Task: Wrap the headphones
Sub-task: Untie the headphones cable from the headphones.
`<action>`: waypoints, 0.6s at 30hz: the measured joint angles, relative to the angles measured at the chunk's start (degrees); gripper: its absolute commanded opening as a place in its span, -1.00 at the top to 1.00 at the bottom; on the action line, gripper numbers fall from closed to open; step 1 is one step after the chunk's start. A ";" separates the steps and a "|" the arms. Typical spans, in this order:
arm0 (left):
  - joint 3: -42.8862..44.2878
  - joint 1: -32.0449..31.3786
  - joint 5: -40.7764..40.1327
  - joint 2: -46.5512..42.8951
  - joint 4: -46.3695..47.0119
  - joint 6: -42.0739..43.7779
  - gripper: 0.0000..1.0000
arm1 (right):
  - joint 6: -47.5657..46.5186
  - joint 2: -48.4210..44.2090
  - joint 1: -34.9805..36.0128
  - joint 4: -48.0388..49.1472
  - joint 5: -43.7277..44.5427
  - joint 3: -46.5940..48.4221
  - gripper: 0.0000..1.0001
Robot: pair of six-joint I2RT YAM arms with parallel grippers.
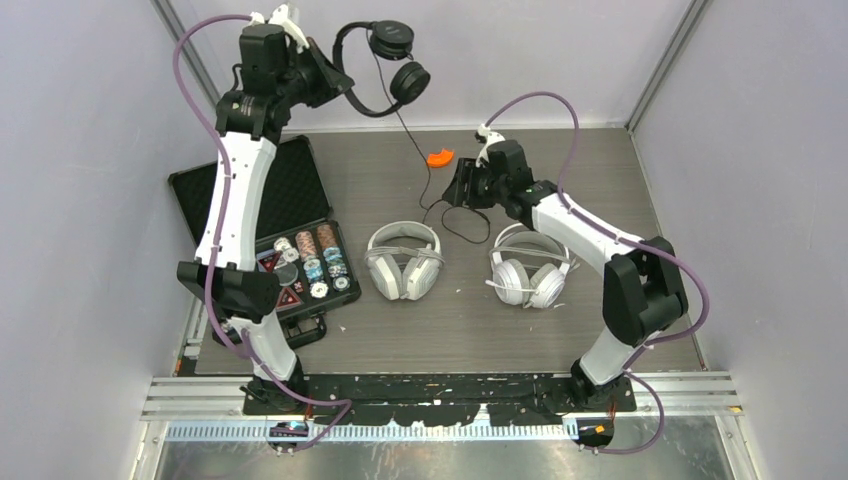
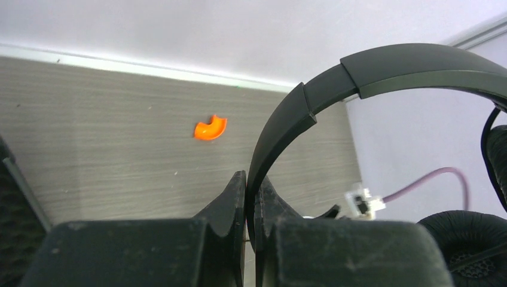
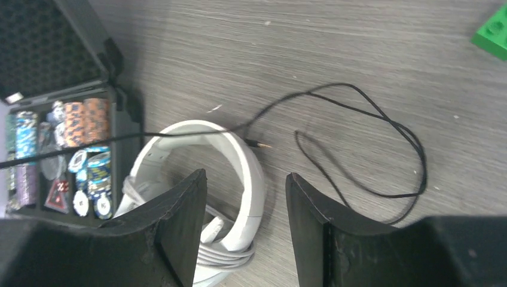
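The thin black headset (image 1: 385, 70) hangs in the upper middle of the top view. Its smooth matte band (image 2: 382, 69) arches over two round, foam-padded ear cups. The left gripper (image 1: 335, 88) is clamped on the middle of that band, its jaws nearly meeting around it. The thin black cable (image 1: 418, 150) drops to the grey wood-grain table (image 1: 600, 160) and lies there in loose loops, ending in a small metal plug (image 3: 261, 144).

At the centre of the frame the right gripper (image 1: 460, 190) hovers over the loops with its jaws wide apart, gripping nothing. Below it, two smooth, pale over-ear headsets lie flat, the middle headset (image 1: 403, 260) and the right-hand headset (image 1: 530, 270). A curved orange piece (image 1: 439, 157) sits nearer the back wall. At left an open, foam-lined black case (image 1: 300, 260) holds stacked chips.
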 measured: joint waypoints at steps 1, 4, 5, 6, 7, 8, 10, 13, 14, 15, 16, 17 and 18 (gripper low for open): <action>0.87 0.00 0.31 0.17 0.26 -0.61 1.00 | 0.61 0.37 0.44 0.04 1.27 -0.66 -0.12; 3.61 0.00 1.01 0.57 1.11 -2.43 1.00 | 2.19 0.55 0.33 0.04 3.80 -0.76 -0.09; 4.57 0.00 1.14 0.72 1.31 -3.15 1.00 | 2.58 0.44 0.33 0.81 3.72 -0.74 -0.08; 5.38 0.00 1.38 0.90 1.55 -3.72 1.00 | 2.97 0.33 0.31 1.99 3.56 -0.87 -0.08; 6.19 0.00 1.60 1.07 2.05 -4.46 1.00 | 3.37 0.13 0.33 3.74 3.50 -1.42 -0.06; 6.91 0.00 1.88 1.25 2.67 -5.27 1.00 | 3.78 -0.44 0.50 6.40 3.52 -2.82 -0.04; 7.80 0.00 2.25 1.49 4.00 -6.82 1.00 | 4.63 -2.03 1.33 11.04 3.56 -6.45 -0.04; 8.55 0.00 2.69 1.62 5.66 -8.83 1.00 | 5.55 -3.39 3.82 18.56 4.42 -12.15 -0.07; 8.68 -0.02 2.84 1.64 6.03 -9.33 1.00 | 5.92 -3.23 4.74 20.48 4.85 -13.25 -0.09; 8.68 -0.04 2.91 1.64 6.27 -9.60 1.00 | 6.38 -2.91 5.35 21.66 5.38 -13.79 -0.10; 8.68 -0.07 2.95 1.64 6.47 -9.84 1.00 | 7.21 -2.34 6.08 23.08 6.36 -14.03 -0.10; 8.68 -0.11 2.97 1.64 6.64 -9.94 1.00 | 8.31 -1.64 6.78 24.57 7.45 -14.03 -0.10; 8.68 -0.17 2.97 1.64 6.71 -10.05 1.00 | 9.70 -0.85 7.45 26.45 8.63 -14.03 -0.10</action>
